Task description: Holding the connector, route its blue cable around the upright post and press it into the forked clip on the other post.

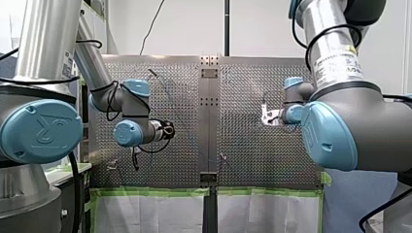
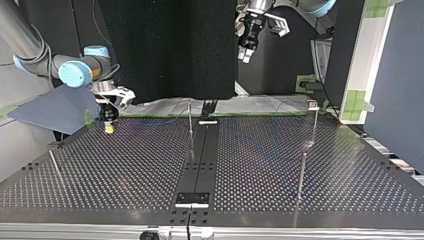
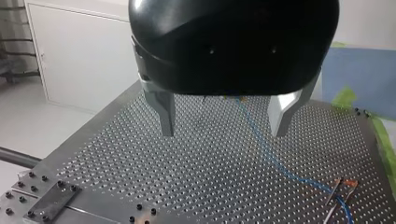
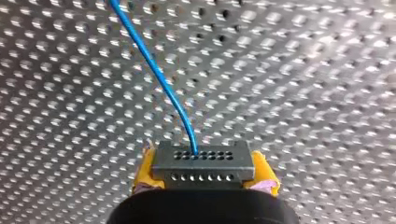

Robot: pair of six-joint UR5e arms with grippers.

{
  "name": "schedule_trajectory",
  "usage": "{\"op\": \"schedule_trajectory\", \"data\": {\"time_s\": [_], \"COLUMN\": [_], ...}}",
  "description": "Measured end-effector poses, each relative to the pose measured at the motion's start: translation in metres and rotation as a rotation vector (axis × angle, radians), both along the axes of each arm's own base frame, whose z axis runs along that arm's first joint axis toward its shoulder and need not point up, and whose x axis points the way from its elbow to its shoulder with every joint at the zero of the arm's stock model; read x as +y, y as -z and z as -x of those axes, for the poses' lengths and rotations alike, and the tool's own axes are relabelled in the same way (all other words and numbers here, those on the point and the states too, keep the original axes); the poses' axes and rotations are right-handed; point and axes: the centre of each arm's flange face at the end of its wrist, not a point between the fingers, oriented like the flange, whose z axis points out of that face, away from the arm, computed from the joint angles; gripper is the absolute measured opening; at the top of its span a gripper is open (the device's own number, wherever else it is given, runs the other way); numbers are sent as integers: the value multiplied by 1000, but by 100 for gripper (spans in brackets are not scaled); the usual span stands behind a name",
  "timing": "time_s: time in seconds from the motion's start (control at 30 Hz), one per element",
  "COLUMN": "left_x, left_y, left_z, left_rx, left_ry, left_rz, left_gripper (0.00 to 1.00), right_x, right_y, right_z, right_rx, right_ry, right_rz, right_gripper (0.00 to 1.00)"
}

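Yellow pads (image 4: 145, 170) of my right claw (image 4: 205, 175) are clamped on the connector (image 4: 203, 161); its blue cable (image 4: 154, 65) runs away over the bench (image 4: 303, 93). My left claw (image 3: 223, 119) hangs with fingers (image 3: 164, 114) apart.

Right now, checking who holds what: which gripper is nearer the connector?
Right. My right gripper is shut on the connector; my left gripper hangs open, raised high and far from it.
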Motion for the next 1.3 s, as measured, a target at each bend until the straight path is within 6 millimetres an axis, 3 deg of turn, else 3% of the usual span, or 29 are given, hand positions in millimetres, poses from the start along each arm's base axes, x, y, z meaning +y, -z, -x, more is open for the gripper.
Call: {"op": "schedule_trajectory", "data": {"time_s": [0.3,1.03,1.13,1.3], "left_x": [3,9,10,11], "left_y": [0,0,0,1], "left_z": [-3,-11,-12,-13], "left_rx": [-2,-4,-4,-3], "left_ry": [-10,-27,-29,-30], "left_rz": [1,-24,-28,-36], "left_gripper": [100,100,100,100], "right_x": [5,15,16,12], "right_y": [-48,-154,-158,-146], "right_z": [6,71,79,90], "right_rx": [3,6,7,8], "right_ry": [26,194,219,252], "right_rz": [40,154,154,129], "right_gripper": [0,0,0,0]}}
